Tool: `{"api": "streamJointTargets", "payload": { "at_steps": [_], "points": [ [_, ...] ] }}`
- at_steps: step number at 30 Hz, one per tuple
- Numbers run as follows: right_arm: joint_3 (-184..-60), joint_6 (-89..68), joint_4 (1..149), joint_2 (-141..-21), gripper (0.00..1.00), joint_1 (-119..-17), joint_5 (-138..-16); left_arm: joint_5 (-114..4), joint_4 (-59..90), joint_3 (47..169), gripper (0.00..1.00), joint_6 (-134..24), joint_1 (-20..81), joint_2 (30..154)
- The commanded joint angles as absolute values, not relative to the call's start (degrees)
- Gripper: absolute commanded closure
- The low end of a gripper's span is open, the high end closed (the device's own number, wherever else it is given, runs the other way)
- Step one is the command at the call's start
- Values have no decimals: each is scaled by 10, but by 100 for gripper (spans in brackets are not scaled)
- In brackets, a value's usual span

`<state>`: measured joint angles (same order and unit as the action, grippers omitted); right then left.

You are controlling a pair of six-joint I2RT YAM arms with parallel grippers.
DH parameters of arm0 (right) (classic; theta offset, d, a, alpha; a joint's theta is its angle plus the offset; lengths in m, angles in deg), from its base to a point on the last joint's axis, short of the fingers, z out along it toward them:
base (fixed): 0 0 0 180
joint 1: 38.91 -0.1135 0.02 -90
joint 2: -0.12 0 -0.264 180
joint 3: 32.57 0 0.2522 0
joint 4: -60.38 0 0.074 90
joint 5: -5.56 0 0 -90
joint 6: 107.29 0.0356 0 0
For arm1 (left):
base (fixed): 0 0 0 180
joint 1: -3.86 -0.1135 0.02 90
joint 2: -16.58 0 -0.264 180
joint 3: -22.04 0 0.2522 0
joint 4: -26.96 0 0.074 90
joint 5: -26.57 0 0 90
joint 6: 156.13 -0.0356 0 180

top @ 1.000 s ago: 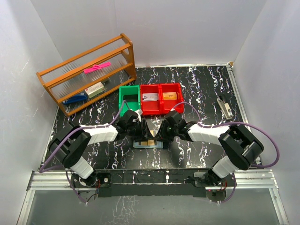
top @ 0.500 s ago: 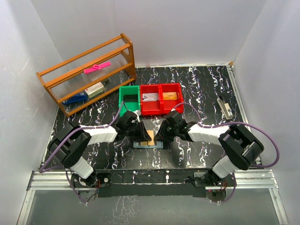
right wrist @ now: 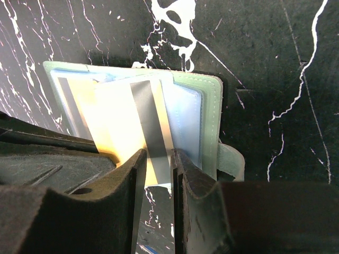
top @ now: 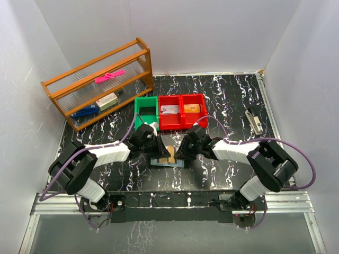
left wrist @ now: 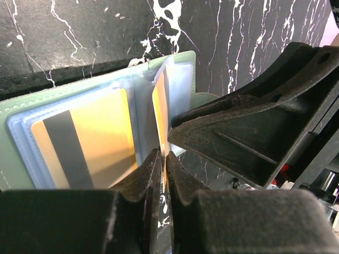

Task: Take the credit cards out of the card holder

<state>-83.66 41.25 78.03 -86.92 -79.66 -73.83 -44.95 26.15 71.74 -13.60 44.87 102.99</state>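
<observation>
The card holder point(top: 167, 162) lies open on the black marbled table between my two grippers, with its pale blue pockets and green edging point(left wrist: 32, 108) facing up. My left gripper point(left wrist: 163, 154) is shut on the lower edge of a yellow credit card point(left wrist: 160, 103), which stands edge-on and partly out of a pocket. A second yellow card with a dark stripe point(left wrist: 85, 143) lies in the other half. In the right wrist view the drawn card point(right wrist: 139, 119) sticks out over the holder point(right wrist: 211, 106). My right gripper point(right wrist: 157, 154) sits at the holder's near edge, jaws narrowly apart.
A green bin point(top: 146, 109) and two red bins point(top: 183, 110) holding cards stand just behind the holder. A wooden rack point(top: 100, 84) stands at the back left. A small grey object point(top: 255, 120) lies at the right edge.
My left arm has risen a little, and the yellow card in its gripper has come further out of the pocket. The right gripper has hardly moved.
</observation>
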Motion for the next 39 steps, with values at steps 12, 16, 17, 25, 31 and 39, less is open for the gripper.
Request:
{"api": "streamJointTargets", "payload": {
  "at_steps": [12,16,17,25,31,39],
  "points": [
    [-823,389,826,-869,73,-791,-771,-447,219,725,100,-156,449,994],
    [-836,374,818,-850,72,-791,-760,-460,199,717,100,-164,449,967],
    [-838,372,816,-844,72,-792,-756,-461,197,715,100,-165,449,963],
    [-856,357,751,-810,68,-792,-695,-460,191,721,100,-172,449,961],
    [-870,369,787,-862,69,-793,-723,-448,210,721,100,-166,449,978],
    [-818,400,740,-898,75,-792,-704,-416,248,725,90,-151,449,1011]
  ]
}}
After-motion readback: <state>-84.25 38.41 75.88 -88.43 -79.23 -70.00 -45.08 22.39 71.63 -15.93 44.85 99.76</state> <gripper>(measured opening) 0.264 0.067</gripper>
